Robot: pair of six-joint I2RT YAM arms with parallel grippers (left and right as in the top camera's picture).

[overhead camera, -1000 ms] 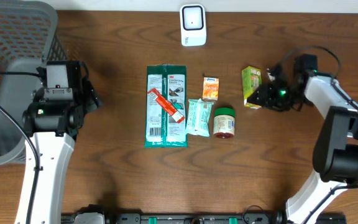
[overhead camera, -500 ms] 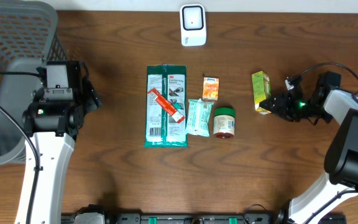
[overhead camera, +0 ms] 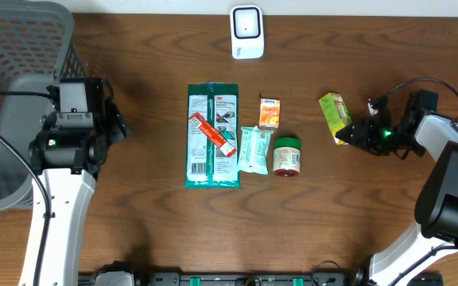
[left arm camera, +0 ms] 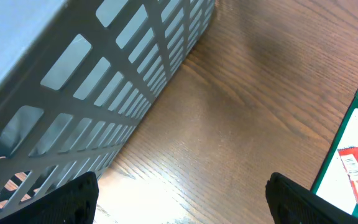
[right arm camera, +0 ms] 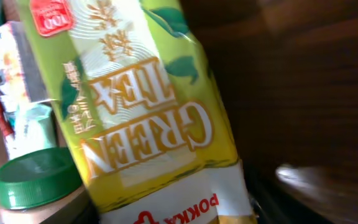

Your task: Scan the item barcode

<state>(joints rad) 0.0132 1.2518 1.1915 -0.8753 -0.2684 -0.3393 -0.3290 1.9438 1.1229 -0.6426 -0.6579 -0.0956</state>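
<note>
Green tea carton (overhead camera: 334,114) is leaning over at the right side of the table (overhead camera: 149,230), and the right gripper (overhead camera: 355,135) is pinching its near end. The right wrist camera is looking at it from very close. The yellow-green side with the words GREEN TEA is filling most of that picture, and the fingertips are showing dark and blurred at the bottom on both sides of it. The carton is resting well apart from the white scanner (overhead camera: 246,32), which is standing at the far edge in the middle. A jar with a green lid (overhead camera: 286,155), a small orange box (overhead camera: 269,113), a little packet (overhead camera: 254,149) and a big green pack (overhead camera: 205,171) with a red stick (overhead camera: 213,135) lying on it are resting in the middle of the table. The left gripper (left arm camera: 182,202) is hanging beside the grey basket (left arm camera: 73,74) with its fingers wide apart, holding nothing.
</note>
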